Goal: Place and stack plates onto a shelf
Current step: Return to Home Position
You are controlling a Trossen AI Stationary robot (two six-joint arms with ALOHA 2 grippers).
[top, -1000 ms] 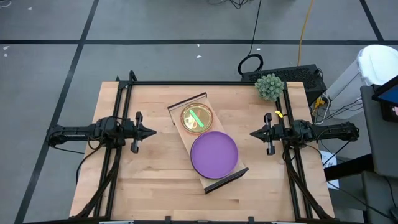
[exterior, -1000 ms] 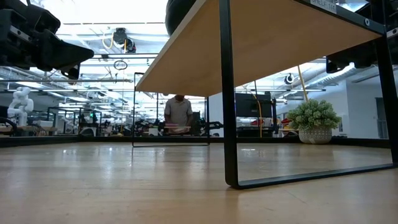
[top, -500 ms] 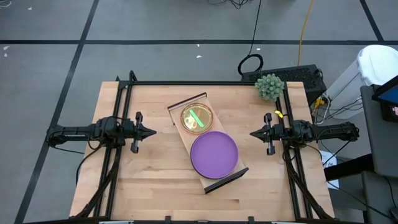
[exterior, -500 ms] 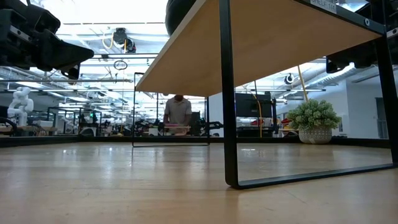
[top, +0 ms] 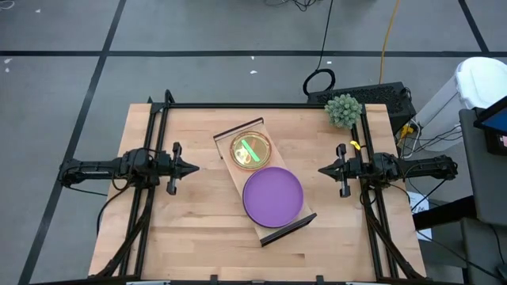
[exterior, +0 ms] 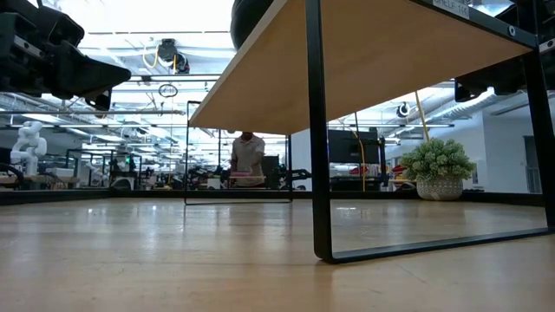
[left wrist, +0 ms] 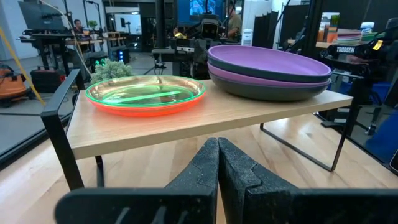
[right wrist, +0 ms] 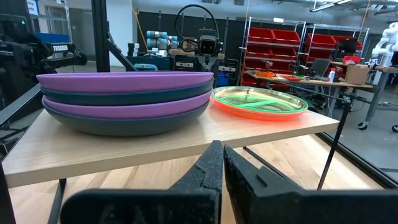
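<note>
- The left gripper [top: 192, 167] hangs over the left side of the table [top: 158, 237], well apart from the shelf. Its 2 fingers are pressed together with nothing between them, tips aimed toward the middle.
- The shelf [top: 235, 176] lies at mid-table between the 2 arms. In the high view its long axis runs on a diagonal from upper left to lower right. 1 dark rail [top: 238, 129] closes the upper-left short end and the other rail [top: 285, 230] closes the lower-right end.
- On the shelf's upper-left half sits the small stack [top: 250, 150], translucent green on top and pink-red under it, lying flat and level.
- On the lower-right half sits the large stack [top: 273, 195], purple on top. The right wrist view shows 4 layers, purple and dark teal alternating, nested squarely. The 2 stacks are just beside each other; whether they touch I cannot tell.
- The right gripper [top: 322, 169] mirrors the left over the table's right side. Its fingers are likewise closed and empty, pointing inward, well clear of the large stack.
- Judgement: no plate shows off the shelf, so the stacking looks finished and both arms are already parked. Each arm should stay where it is, away from the shelf, with fingers held together. Neither should sweep across the board's edge, because the raised board on thin legs could be nudged and the loose stacks could slide.
</note>
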